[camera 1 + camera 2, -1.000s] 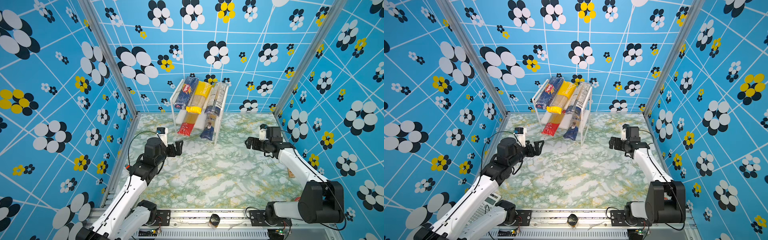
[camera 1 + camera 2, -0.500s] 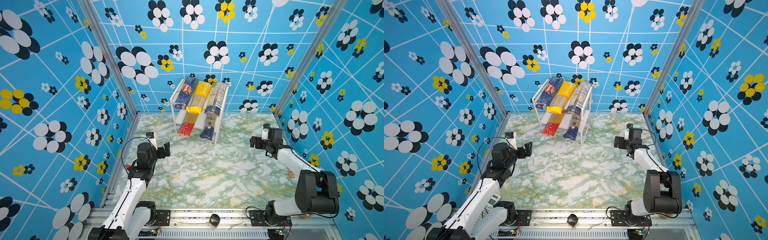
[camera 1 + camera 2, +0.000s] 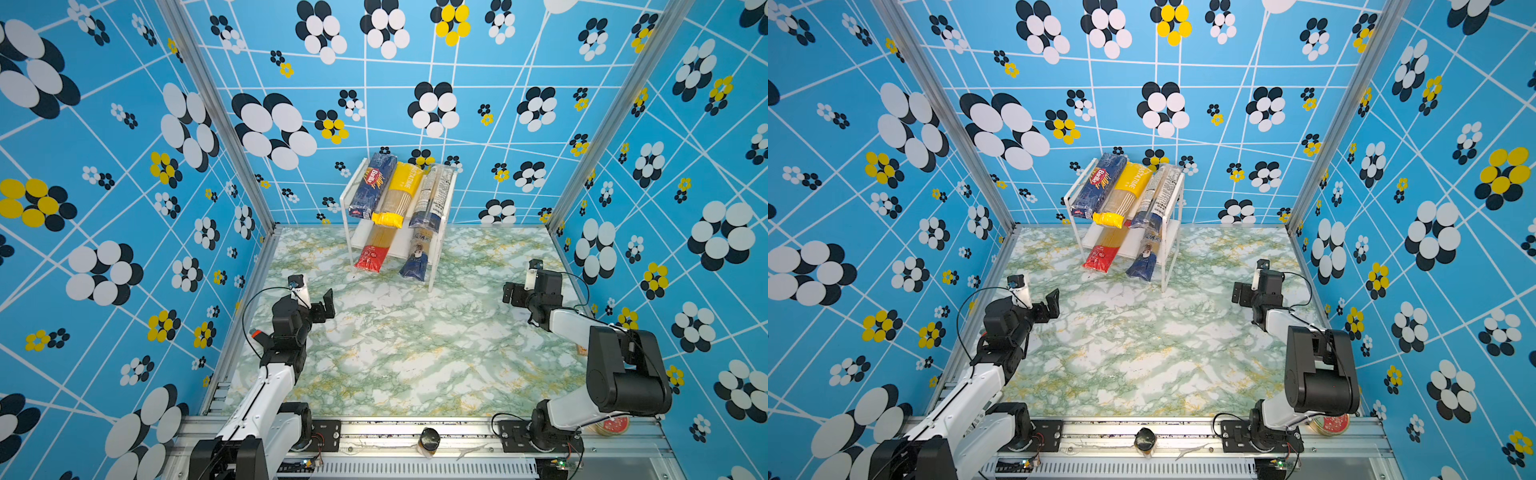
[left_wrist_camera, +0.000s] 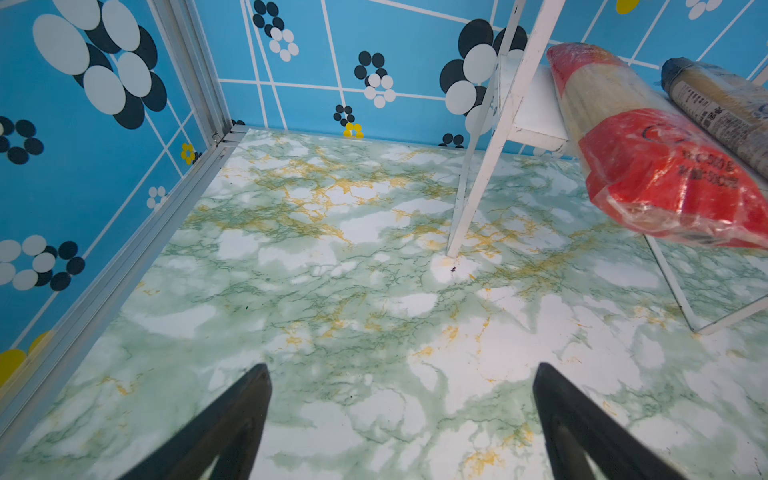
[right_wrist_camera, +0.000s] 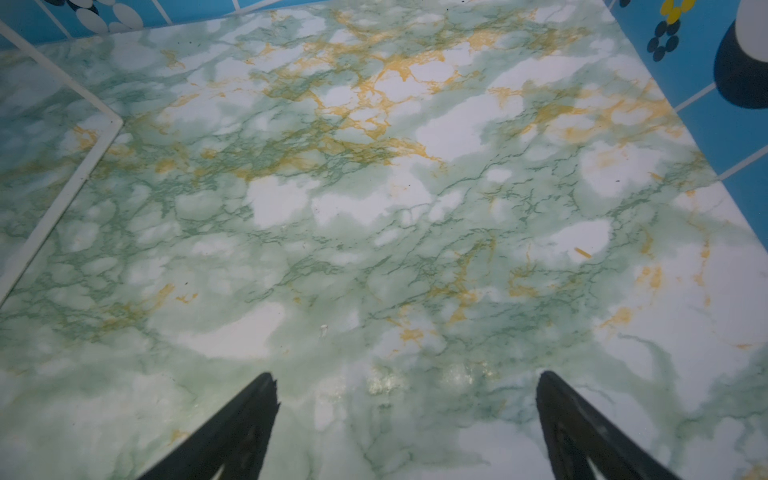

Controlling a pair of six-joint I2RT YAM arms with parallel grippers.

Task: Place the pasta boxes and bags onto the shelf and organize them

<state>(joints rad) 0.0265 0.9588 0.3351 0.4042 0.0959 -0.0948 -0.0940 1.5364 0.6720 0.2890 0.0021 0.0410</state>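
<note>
Plainly, five pasta packs (image 3: 395, 195) sit on the shelf (image 3: 398, 244).

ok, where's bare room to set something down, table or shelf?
Free: the marble table between left pincer and right pincer, in front of the shelf and either side of it. Crowded: top tier, filled by Barilla box, yellow bag, white-labelled bag. Lower tier holds red-ended bag and blue-ended bag; narrow board bare between.

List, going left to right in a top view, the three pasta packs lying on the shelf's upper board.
Dark blue Barilla box → yellow bag → white-labelled blue-ended clear bag.
</note>
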